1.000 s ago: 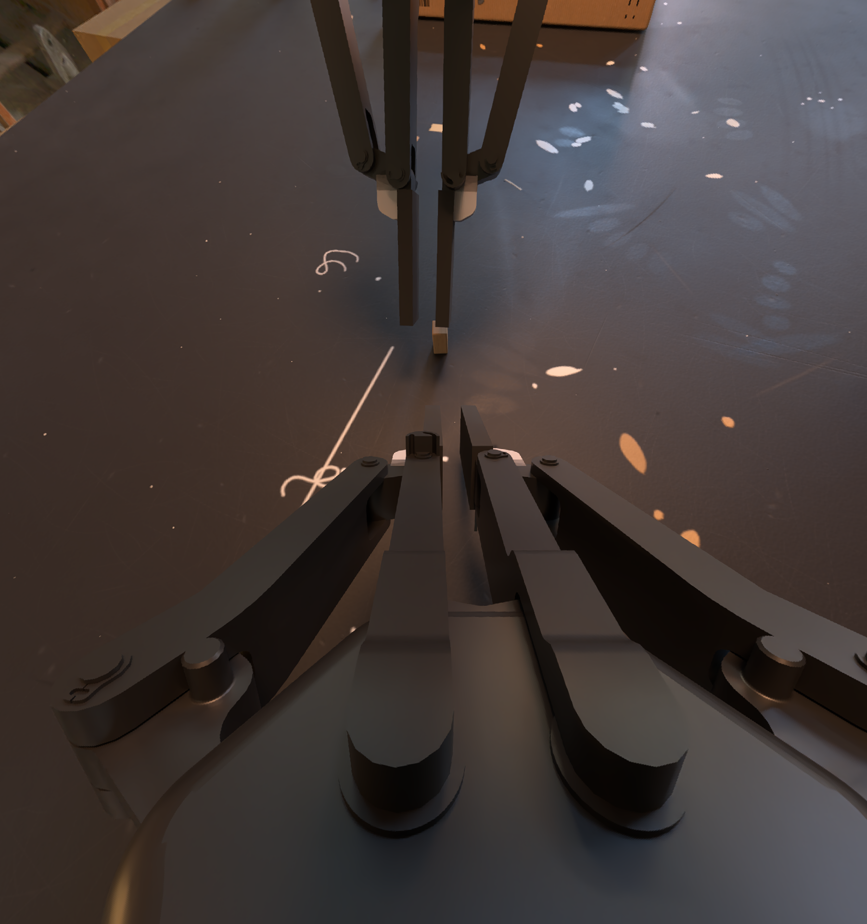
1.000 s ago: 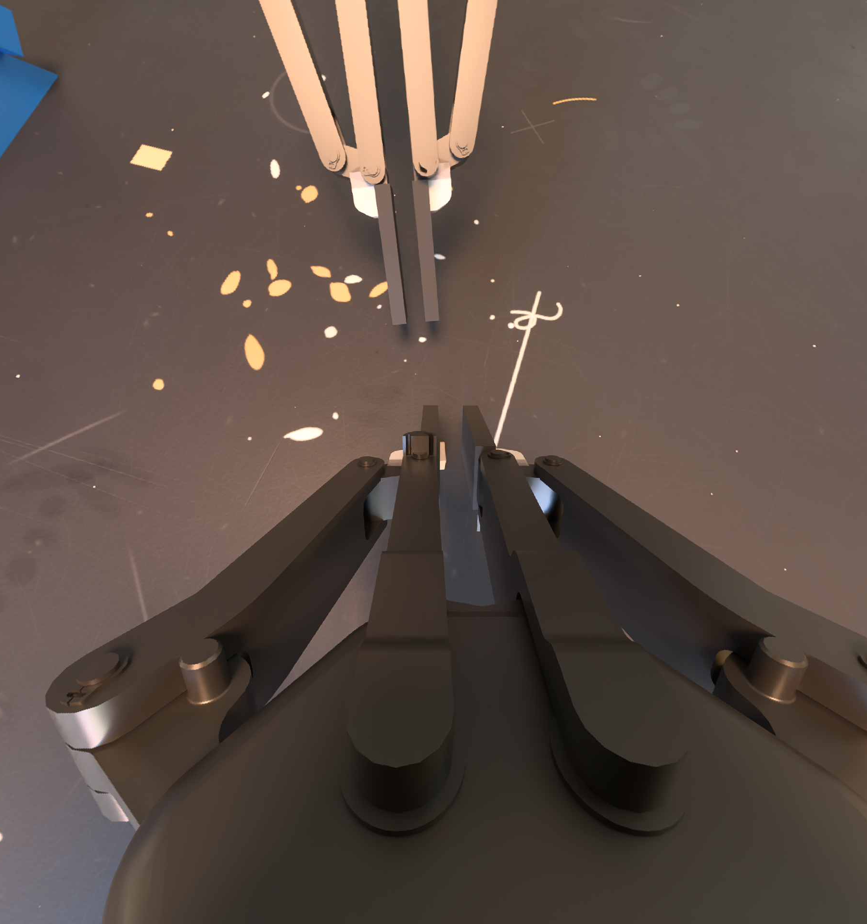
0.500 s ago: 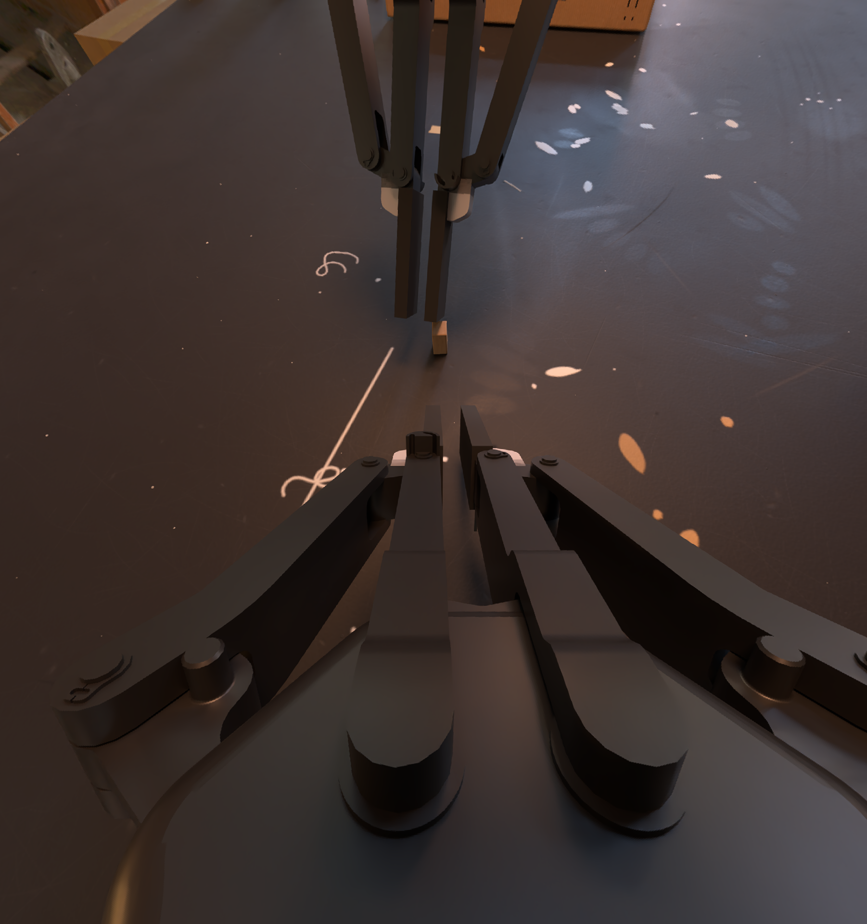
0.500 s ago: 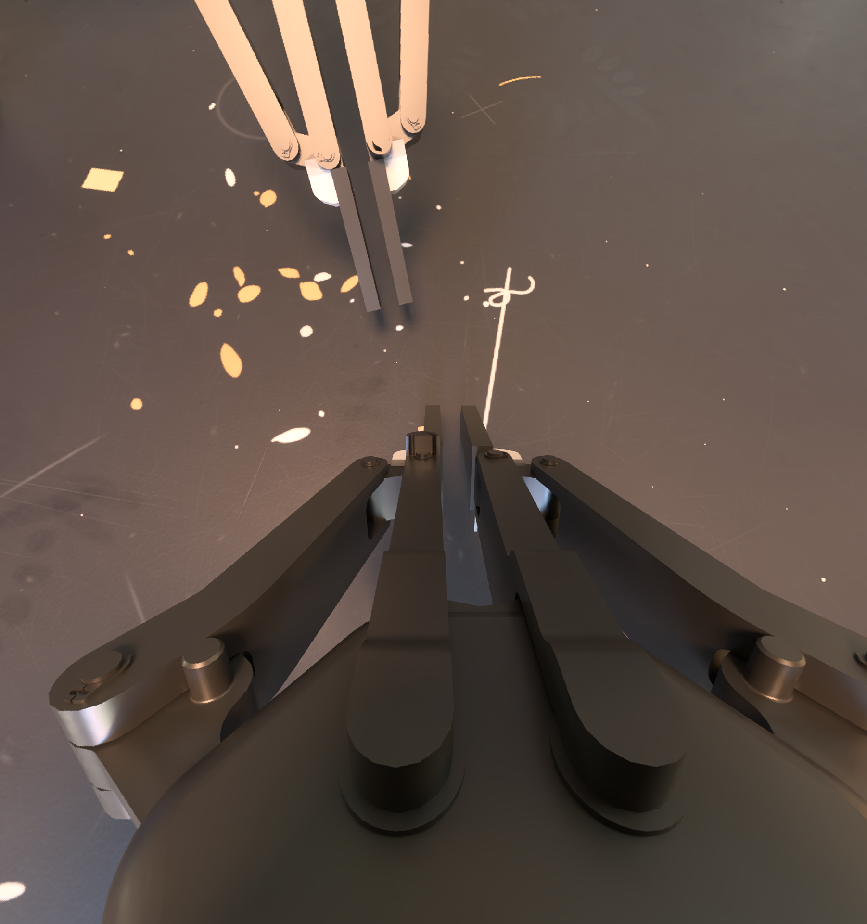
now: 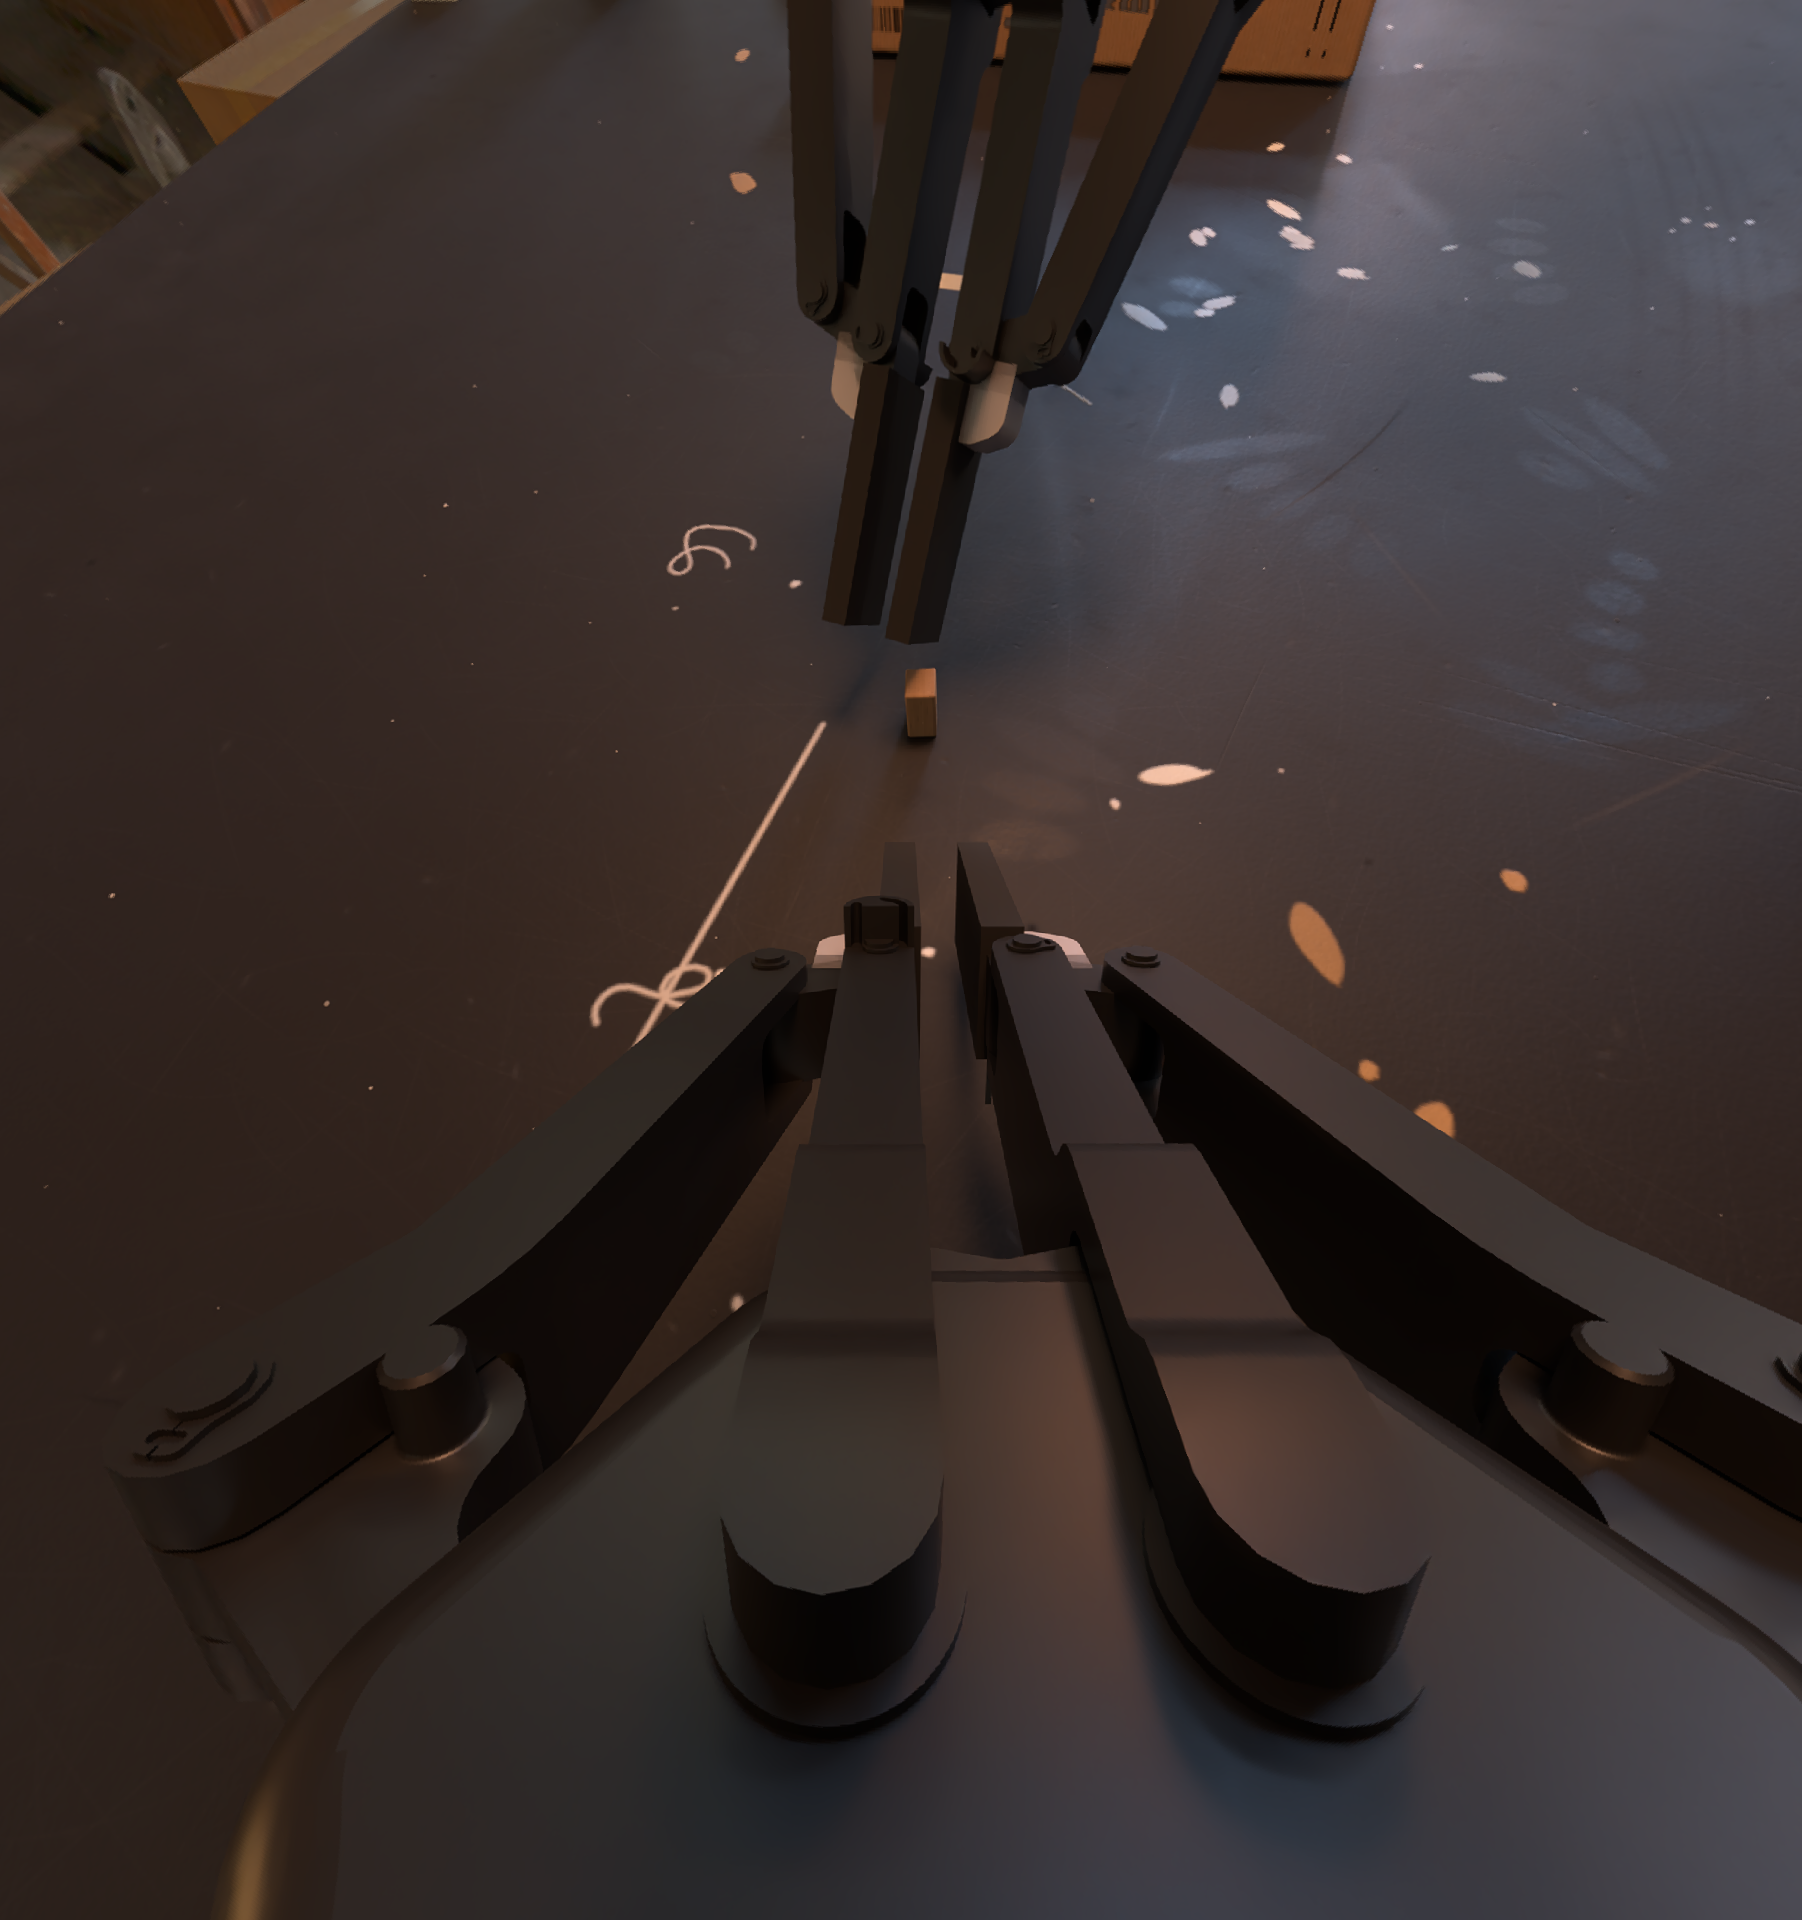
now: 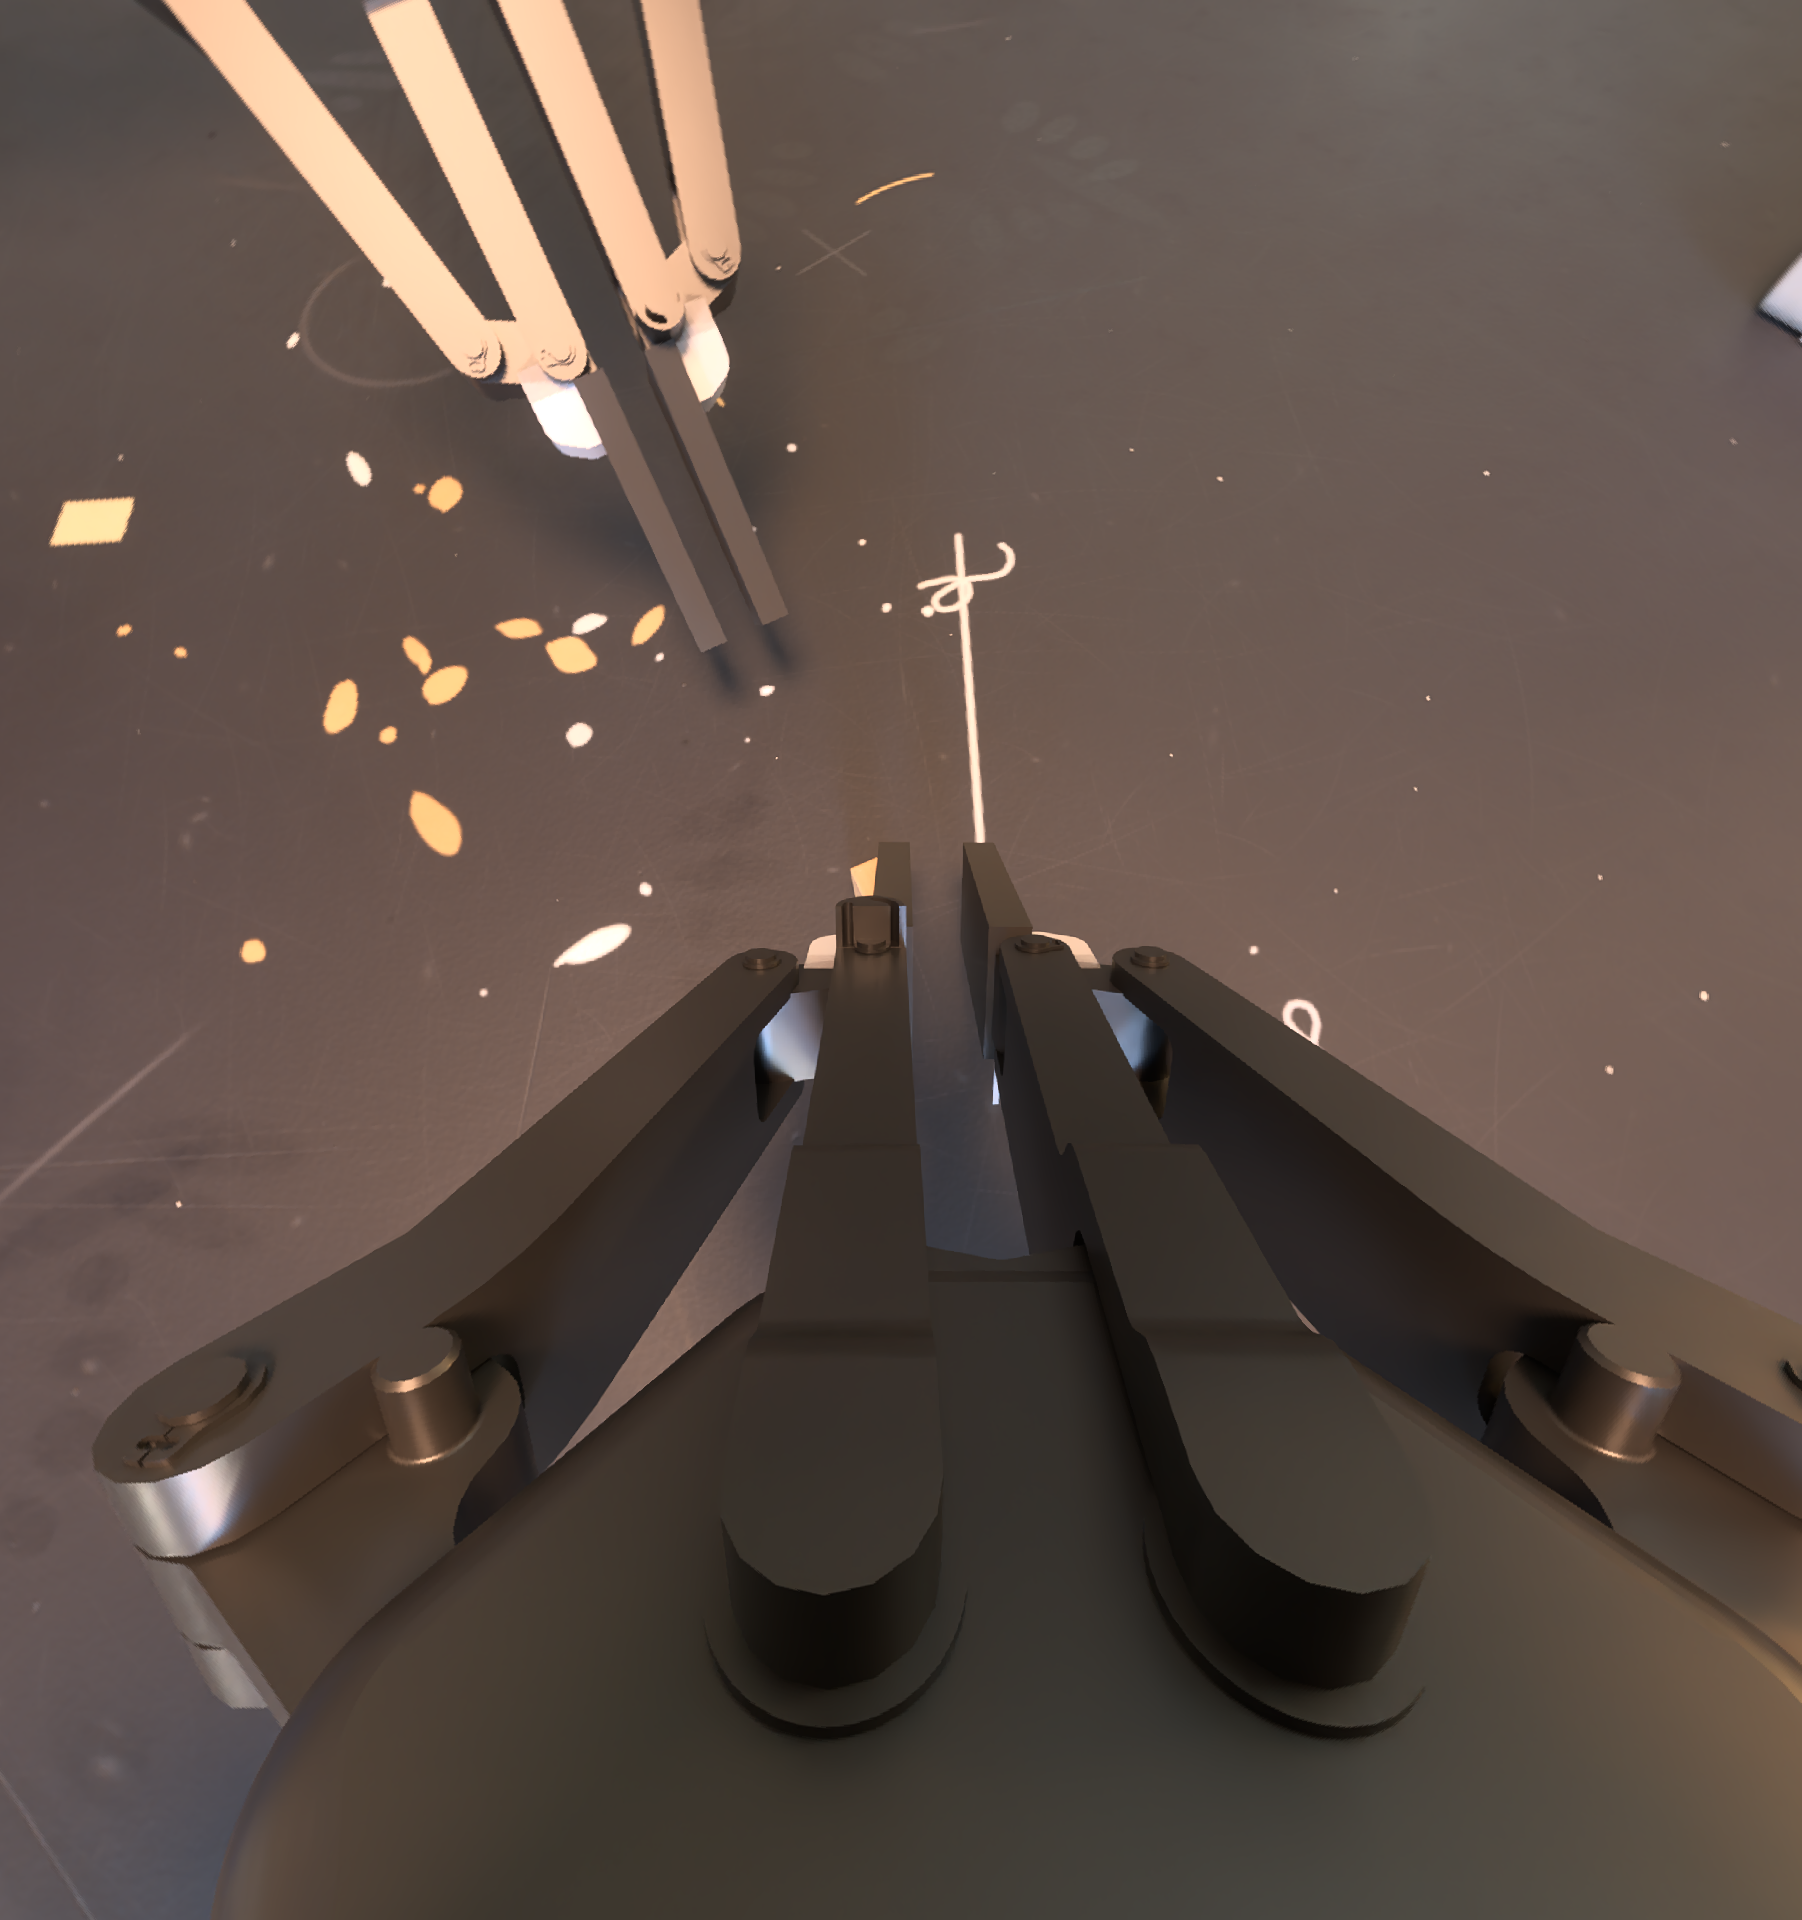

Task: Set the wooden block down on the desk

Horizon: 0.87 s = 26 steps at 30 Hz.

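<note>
Since 1.0 s ago the right gripper (image 5: 884,621) has lifted and swung a bit. Its fingers (image 5: 861,520) were down at the wooden block (image 5: 920,703) with a narrow gap; now they hang above it, the gap about the same, and hold nothing. Block has not shifted. Left gripper (image 5: 936,857) unchanged: fingers close together, narrow gap, nothing between.

Block sits on the dark tabletop (image 5: 357,727), free of both grippers, just right of the far end of the white chalk line (image 5: 762,831). In the left wrist view it lies just under and a little nearer than the right fingertips, apart from them, with tabletop showing in the gap.

In the right wrist view only a sliver of the block (image 6: 864,876) peeks out just left of that gripper's own fingers (image 6: 892,868), so it is off to the left of the fingertip line, not between them.

The block lies between the two grippers, the right one much nearer, the left well apart. Long axis: looks taller than wide, too small to be sure.

Judgement: placing looks done; remaining move is a clean retreat of the right arm, up and away, without clipping the block.
</note>
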### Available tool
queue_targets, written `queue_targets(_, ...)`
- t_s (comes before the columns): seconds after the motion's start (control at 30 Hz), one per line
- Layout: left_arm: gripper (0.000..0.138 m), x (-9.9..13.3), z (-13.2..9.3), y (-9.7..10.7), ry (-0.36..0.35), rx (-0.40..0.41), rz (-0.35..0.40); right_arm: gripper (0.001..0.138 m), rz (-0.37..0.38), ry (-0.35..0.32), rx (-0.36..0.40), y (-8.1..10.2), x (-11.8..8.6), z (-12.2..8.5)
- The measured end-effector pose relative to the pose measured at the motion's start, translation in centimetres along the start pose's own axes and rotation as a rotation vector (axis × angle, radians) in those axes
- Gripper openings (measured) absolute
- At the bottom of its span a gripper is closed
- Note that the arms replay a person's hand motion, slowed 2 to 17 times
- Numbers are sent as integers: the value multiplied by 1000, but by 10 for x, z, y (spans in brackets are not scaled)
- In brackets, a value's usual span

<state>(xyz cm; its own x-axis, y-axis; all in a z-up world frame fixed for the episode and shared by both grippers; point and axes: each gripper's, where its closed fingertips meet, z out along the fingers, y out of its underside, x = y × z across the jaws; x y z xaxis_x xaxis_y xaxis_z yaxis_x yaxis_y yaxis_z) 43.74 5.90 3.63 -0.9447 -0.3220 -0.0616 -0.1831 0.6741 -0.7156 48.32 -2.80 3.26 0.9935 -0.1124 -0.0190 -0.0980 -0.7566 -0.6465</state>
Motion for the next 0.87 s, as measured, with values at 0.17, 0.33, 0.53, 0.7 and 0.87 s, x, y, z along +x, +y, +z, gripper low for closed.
queue_targets(0.17, 11, -1, -1, 0, -2, 5, -4, 19, 93, 28, 37, 2, -2, -5)
queue_targets(0.33, 11, -2, -2, -1, -4, 11, -6, 26, 177, 68, 74, 4, -5, -10)
queue_targets(0.53, 11, -4, -3, -1, -4, 14, -6, 33, 289, 139, 98, 7, -7, -13)
queue_targets(0.7, 13, -9, -5, -2, -6, 11, 8, 41, 421, 201, 101, 11, -10, -13)
queue_targets(0.87, 13, -15, -9, -3, -3, 5, 41, 53, 550, 287, 96, 15, -11, -12)
